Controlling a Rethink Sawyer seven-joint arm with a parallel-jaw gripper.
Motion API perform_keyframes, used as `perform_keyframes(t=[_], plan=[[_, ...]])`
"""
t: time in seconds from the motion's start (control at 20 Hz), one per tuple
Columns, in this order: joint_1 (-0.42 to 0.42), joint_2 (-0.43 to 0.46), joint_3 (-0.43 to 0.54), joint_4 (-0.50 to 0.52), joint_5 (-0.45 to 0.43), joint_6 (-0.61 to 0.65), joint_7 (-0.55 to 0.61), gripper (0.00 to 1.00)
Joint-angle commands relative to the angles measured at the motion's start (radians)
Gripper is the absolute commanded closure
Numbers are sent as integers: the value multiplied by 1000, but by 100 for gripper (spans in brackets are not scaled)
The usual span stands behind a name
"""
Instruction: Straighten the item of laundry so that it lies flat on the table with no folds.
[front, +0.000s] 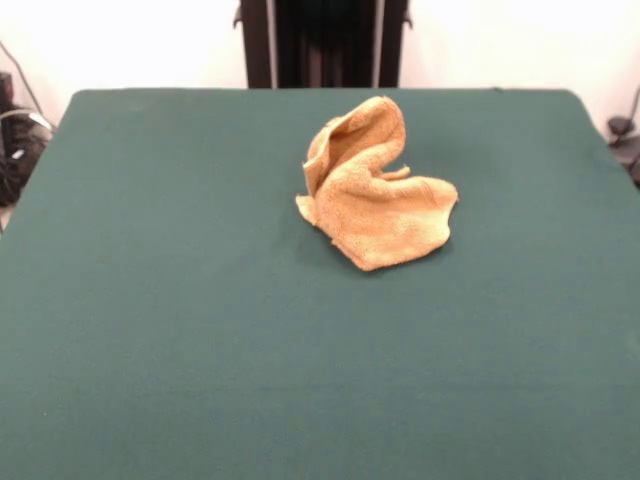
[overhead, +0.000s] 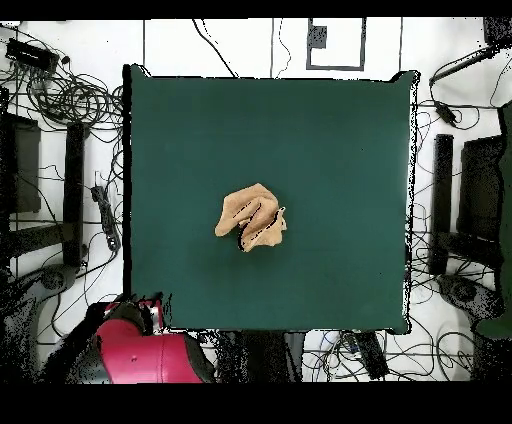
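Observation:
The item of laundry (front: 375, 195), an orange-yellow terry towel, sits crumpled on the dark green table (front: 180, 330), a little right of centre and toward the far side in the front view. One part of it stands up in a curled fold while the lower part spreads out on the cloth. From overhead the item of laundry (overhead: 252, 217) is a small bunched heap near the middle of the table (overhead: 330, 140). No gripper shows in either view; only the red arm (overhead: 140, 352) lies drawn back off the table's lower left corner.
Green cloth surrounds the towel on every side. Cables and dark stands (overhead: 75, 190) crowd the floor beyond the table's left and right edges in the overhead view.

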Motion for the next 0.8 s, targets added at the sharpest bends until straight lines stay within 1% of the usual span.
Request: perform_keyframes(t=[0.05,0.25,0.35,0.4,0.5,0.65,0.8], plan=[[-12,196,-3,-92,41,-8,257,0],[-60,238,9,-47,14,-62,222,0],[-101,267,41,-24,8,-112,190,0],[-126,296,64,-17,-3,-162,172,0],[-145,350,76,-28,-31,-241,164,0],[-167,427,99,-42,-45,-331,166,0],[-187,482,119,-47,-60,-396,163,0]])
